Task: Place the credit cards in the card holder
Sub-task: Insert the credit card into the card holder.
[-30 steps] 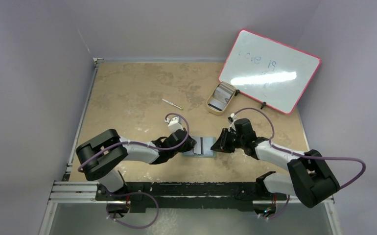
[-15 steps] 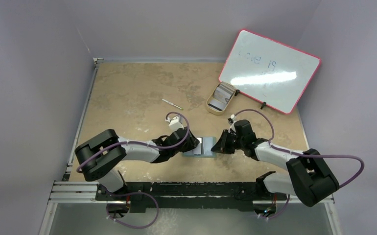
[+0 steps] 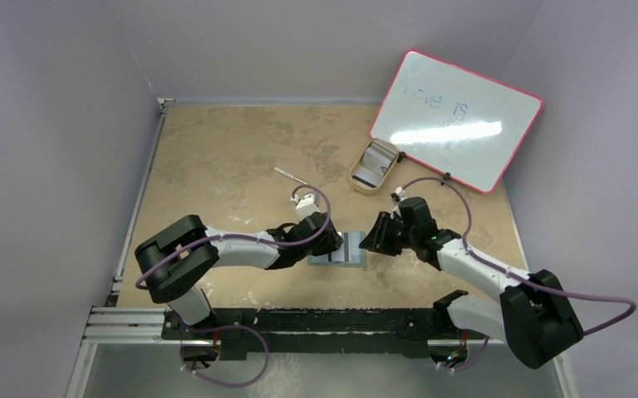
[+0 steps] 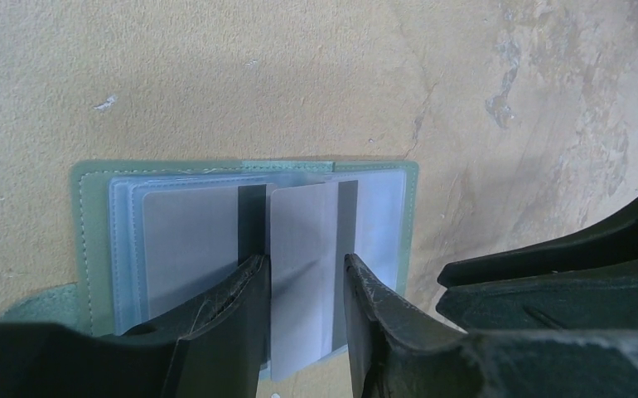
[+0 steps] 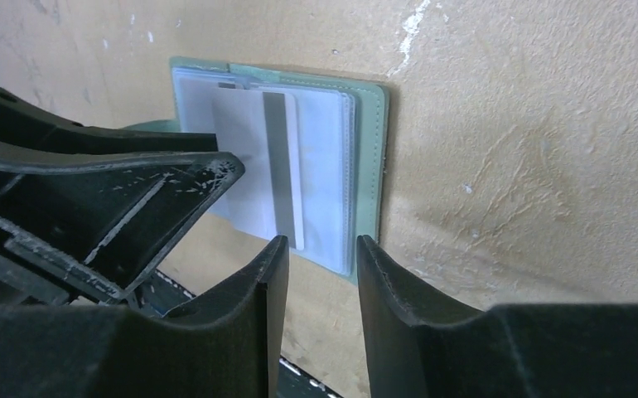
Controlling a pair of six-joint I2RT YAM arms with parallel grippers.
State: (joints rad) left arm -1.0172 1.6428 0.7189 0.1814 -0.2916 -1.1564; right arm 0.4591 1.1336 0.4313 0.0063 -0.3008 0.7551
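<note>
The card holder (image 3: 350,251) lies open near the table's front edge, with a grey-green rim (image 4: 92,240) and pale pockets (image 5: 328,166). One greyish-white credit card (image 4: 299,249) with a dark band lies flat on its middle and sticks out over the near edge (image 5: 245,157). My left gripper (image 4: 306,265) is slightly open, its fingertips right over this card; I cannot tell if they touch it. It shows in the top view (image 3: 330,243). My right gripper (image 5: 320,245) is slightly open and empty, just off the holder's right edge (image 3: 369,240). More cards (image 3: 374,159) sit stacked in a tray.
The beige oval tray (image 3: 363,187) stands behind the holder to the right. A pink-edged whiteboard (image 3: 456,120) leans at the back right. A thin pen (image 3: 291,176) lies left of the tray. The two grippers are close together over the holder.
My left wrist has shifted a little right and further over the holder. My right gripper has edged slightly back and its arm has stretched out. The holder stays in place.
</note>
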